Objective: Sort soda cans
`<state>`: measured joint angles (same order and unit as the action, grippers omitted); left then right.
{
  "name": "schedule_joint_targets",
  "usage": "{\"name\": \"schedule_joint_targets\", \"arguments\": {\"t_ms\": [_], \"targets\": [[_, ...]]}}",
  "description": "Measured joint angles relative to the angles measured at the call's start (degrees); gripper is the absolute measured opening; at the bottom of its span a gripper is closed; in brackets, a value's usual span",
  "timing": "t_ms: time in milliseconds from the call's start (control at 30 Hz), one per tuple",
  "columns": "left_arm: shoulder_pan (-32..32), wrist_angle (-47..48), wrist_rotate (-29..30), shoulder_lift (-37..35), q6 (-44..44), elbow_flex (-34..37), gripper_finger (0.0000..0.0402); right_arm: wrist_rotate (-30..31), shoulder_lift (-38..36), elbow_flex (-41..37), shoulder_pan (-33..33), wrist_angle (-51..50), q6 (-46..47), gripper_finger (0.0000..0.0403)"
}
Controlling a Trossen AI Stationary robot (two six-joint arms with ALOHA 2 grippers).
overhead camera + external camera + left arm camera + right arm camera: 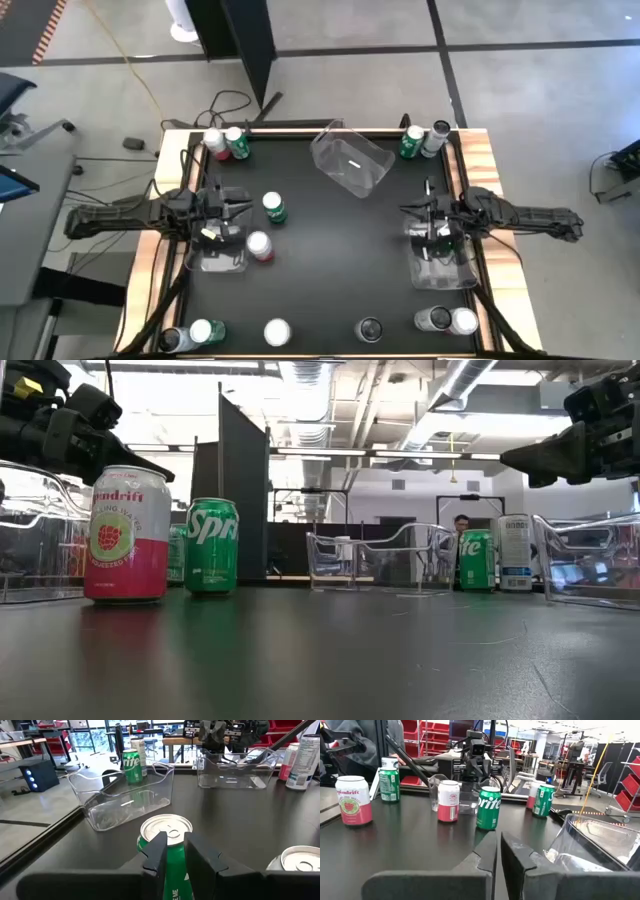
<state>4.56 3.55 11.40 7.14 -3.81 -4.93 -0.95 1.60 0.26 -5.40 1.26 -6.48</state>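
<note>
Soda cans stand upright on the black table. A green can (pixel 273 208) (pixel 167 832) stands just past the tips of my left gripper (pixel 247 207) (pixel 178 855), which is slightly open and hovers beside it with a small gap. A pink-and-white can (pixel 259 245) (pixel 125 535) stands nearer the front edge. Two cans (pixel 226 143) stand at the far left corner and two (pixel 423 141) at the far right. Several more (pixel 277 333) line the near edge. My right gripper (pixel 408 210) (pixel 498 847) is shut and hangs in the air at the right, over the far end of a clear bin (pixel 440 265).
Three clear plastic bins stand on the table: one under my left arm (pixel 220 255), one under my right arm, and one tilted at the far middle (pixel 350 162). Raised wooden rails (pixel 480 160) edge the table. Bare black surface lies in the middle between the arms.
</note>
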Motion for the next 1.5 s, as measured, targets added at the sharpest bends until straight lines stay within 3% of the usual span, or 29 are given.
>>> {"name": "schedule_joint_targets", "arguments": {"t_ms": [400, 700, 900, 1167, 1333, 1500], "targets": [[0.0, -0.1, 0.0, 0.0, -0.4, 0.0, 0.0064, 0.0, 0.0, 0.0, 0.0, 0.0, 0.0, 0.0045], [0.0, -6.2, 3.2, 2.1, 1.1, -1.2, 0.008, 0.0, 0.0, 0.0, 0.0, 0.0, 0.0, 0.0045], [0.0, -11.0, 4.7, 12.1, 0.5, -4.0, 0.0158, 0.0, 0.0, 0.0, 0.0, 0.0, 0.0, 0.0045], [0.0, -10.0, 1.8, 31.4, -2.2, -14.7, 0.0266, 0.0, 0.0, 0.0, 0.0, 0.0, 0.0, 0.0045], [1.3, -2.8, 1.6, 42.4, -0.8, -22.5, 0.0292, 0.0, 0.0, 0.0, 0.0, 0.0, 0.0, 0.0045], [3.4, 4.0, 0.6, 48.6, 1.6, -28.6, 0.0298, 0.0, 0.0, 0.0, 0.0, 0.0, 0.0, 0.0045]]}}
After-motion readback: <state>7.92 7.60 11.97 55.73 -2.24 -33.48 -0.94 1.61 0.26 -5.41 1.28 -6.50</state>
